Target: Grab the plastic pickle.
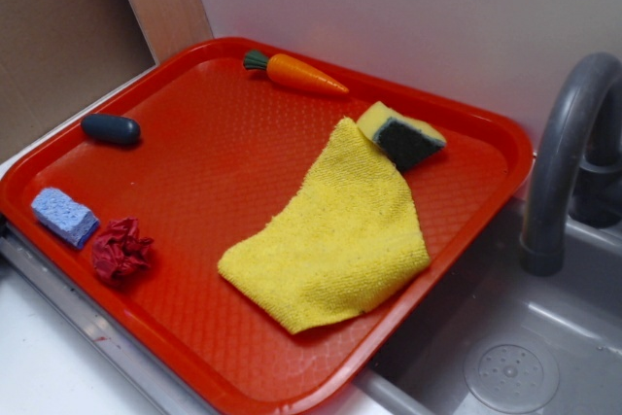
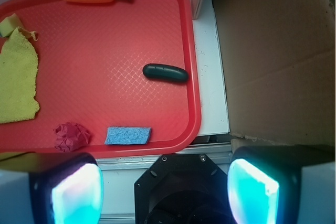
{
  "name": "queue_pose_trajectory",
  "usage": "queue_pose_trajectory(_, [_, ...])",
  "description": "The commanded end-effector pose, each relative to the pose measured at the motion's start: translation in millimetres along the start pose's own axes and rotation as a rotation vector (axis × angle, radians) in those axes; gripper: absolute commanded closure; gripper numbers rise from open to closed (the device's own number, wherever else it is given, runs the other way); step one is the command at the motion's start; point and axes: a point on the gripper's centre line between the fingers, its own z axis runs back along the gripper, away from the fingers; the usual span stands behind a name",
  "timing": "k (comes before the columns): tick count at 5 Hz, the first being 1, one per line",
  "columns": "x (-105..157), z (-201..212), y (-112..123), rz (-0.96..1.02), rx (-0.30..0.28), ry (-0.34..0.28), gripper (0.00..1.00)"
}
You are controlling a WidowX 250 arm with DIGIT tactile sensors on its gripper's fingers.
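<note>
The plastic pickle (image 1: 111,129) is a small dark blackish-green capsule lying on the red tray (image 1: 194,182) near its left rim. In the wrist view the pickle (image 2: 165,72) lies near the tray's right rim (image 2: 194,77). My gripper (image 2: 165,190) is open and empty, high above the counter, off the tray's edge and apart from the pickle. Its two fingers (image 2: 76,192) glow cyan, wide apart at the bottom of the wrist view. The gripper does not show in the exterior view.
On the tray lie an orange carrot (image 1: 296,73), a blue sponge block (image 1: 64,217), a crumpled red ball (image 1: 120,252), a yellow cloth (image 1: 335,230) and a yellow-and-dark sponge (image 1: 400,133). A grey sink (image 1: 505,357) with a faucet (image 1: 569,153) stands at the right. Cardboard (image 2: 278,51) lies beside the tray.
</note>
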Motion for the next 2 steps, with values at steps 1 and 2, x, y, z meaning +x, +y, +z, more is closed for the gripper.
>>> queue_pose_trajectory(1, [0.0, 0.0, 0.0, 0.000, 0.000, 0.000, 0.00])
queue_pose_trajectory(2, [13.0, -14.2, -9.6, 0.246, 0.059, 0.038, 0.00])
